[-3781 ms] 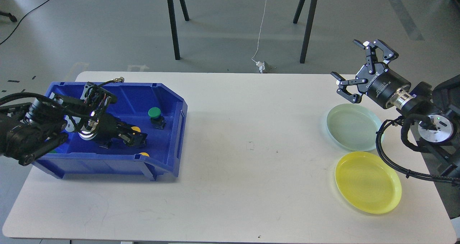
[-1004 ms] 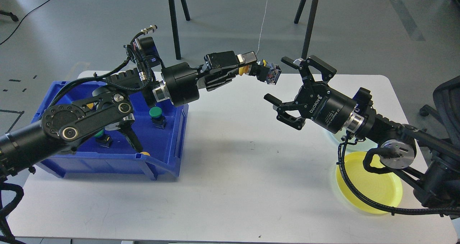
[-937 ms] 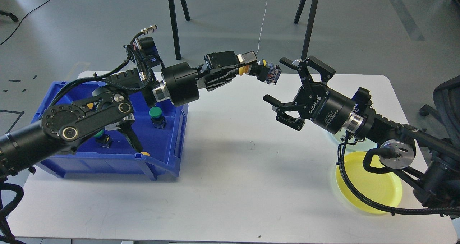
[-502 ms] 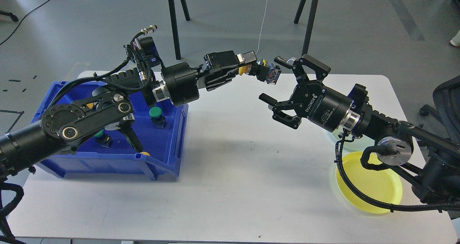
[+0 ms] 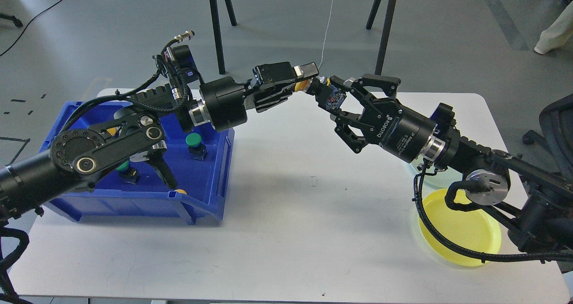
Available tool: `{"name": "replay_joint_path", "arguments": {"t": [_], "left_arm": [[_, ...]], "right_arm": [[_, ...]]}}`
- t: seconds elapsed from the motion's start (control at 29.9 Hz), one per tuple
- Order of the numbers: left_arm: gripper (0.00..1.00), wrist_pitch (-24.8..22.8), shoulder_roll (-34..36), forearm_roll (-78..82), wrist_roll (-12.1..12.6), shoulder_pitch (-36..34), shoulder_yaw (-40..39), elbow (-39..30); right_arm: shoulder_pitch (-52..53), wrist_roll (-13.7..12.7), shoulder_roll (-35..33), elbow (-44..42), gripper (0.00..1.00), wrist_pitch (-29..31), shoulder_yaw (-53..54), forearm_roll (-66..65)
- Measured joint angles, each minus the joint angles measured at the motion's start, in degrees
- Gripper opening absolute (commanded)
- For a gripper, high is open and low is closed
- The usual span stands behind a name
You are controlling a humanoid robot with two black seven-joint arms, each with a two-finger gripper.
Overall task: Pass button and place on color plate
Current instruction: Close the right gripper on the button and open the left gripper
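My left gripper [image 5: 304, 83] is shut on a button with a yellow cap and a black body [image 5: 323, 92], held in the air above the far middle of the white table [image 5: 286, 232]. My right gripper [image 5: 335, 98] is open, with one finger above and one below the button's black body end. I cannot tell whether they touch it. The yellow plate [image 5: 461, 232] lies at the front right. The pale green plate [image 5: 420, 166] behind it is mostly hidden by my right arm.
A blue bin [image 5: 201, 196] stands at the left, under my left arm. It holds a green button [image 5: 193, 139], another green one [image 5: 123, 166] and a yellow one [image 5: 180, 191] at the front wall. Black stand legs rise beyond the far edge.
My left arm lifted the yellow button out of the bin to mid-table. In the last second my right gripper moved left onto the button's body and its fingers narrowed around it.
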Motion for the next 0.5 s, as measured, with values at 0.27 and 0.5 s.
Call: {"name": "replay_joint_path", "arguments": {"t": [0.27,0.5], "left_arm": [[0.06,0.1,0.0,0.0,0.0,0.0,-0.1,-0.1],[0.55,0.3,-0.1,-0.1,0.0,0.2,-0.1,-0.1]], "right_arm": [[0.0,0.1,0.7,-0.4,0.01,0.0,0.5,0.0],[-0.1,0.1,0.7,-0.8,0.01,0.0,0.7,0.1]]}}
